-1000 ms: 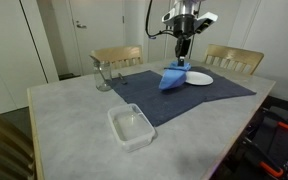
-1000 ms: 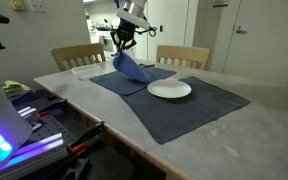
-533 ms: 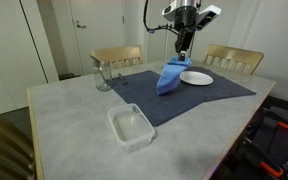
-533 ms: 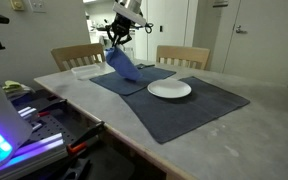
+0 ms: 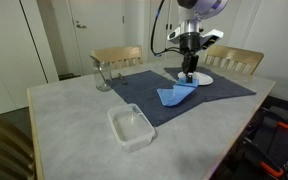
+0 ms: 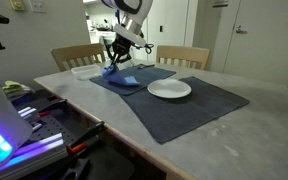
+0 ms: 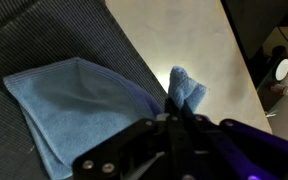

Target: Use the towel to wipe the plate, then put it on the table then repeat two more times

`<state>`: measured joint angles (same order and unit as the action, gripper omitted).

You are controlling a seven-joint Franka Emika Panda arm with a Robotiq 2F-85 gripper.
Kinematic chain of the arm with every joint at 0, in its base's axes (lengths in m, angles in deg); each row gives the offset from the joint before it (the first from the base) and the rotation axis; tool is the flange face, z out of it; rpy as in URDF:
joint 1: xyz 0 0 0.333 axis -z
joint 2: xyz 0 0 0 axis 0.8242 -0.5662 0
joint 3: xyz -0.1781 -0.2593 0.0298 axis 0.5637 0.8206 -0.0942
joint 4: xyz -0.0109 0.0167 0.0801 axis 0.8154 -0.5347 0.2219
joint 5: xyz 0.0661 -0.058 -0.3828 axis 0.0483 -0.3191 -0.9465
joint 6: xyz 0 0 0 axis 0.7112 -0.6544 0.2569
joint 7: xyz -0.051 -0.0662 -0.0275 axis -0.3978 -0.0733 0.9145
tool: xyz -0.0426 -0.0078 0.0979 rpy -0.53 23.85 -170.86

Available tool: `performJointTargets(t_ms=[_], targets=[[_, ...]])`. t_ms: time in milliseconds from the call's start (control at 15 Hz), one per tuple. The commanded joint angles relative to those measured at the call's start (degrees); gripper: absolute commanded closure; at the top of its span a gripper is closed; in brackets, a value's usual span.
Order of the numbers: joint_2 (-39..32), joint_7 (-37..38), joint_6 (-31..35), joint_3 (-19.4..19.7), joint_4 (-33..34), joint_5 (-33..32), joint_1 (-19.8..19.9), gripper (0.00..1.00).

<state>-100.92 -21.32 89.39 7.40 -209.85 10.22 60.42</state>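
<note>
Pale grey marbled table [image 5: 64,110] carries a dark-blue mat [image 5: 229,92] with wooden chairs behind it. The light-blue towel [image 5: 174,96] hangs from the gripper, its lower part resting on the mat just beside the white plate [image 5: 204,79], and a clear container [image 5: 131,127] sits well apart on bare tabletop. The gripper [image 5: 189,78] is low over the towel, jaws pressed together pinching one bunched corner, which the wrist view shows raised near the mat's edge.
</note>
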Motion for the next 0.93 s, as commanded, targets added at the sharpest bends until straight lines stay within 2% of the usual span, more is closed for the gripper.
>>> performJointTargets(t_ms=[0, 267, 333, 400, 467, 867], targets=[[-2.2, -1.4, 3.4, -0.2, -1.9, 1.0, -0.1, 0.99], [-2.8, -2.2, 5.6, -0.9, -2.5, 2.5, 0.8, 0.99], [-1.9, -2.0, 5.0, -0.8, -2.1, 2.2, 0.8, 0.71], [-1.0, -1.4, 3.8, -0.5, -1.7, 1.1, 0.6, 0.70], [0.2, -0.8, 2.6, -0.3, -1.2, 0.3, 0.5, 0.64], [7.5, 0.5, -2.8, 1.0, 1.8, -3.7, -0.6, 0.21]])
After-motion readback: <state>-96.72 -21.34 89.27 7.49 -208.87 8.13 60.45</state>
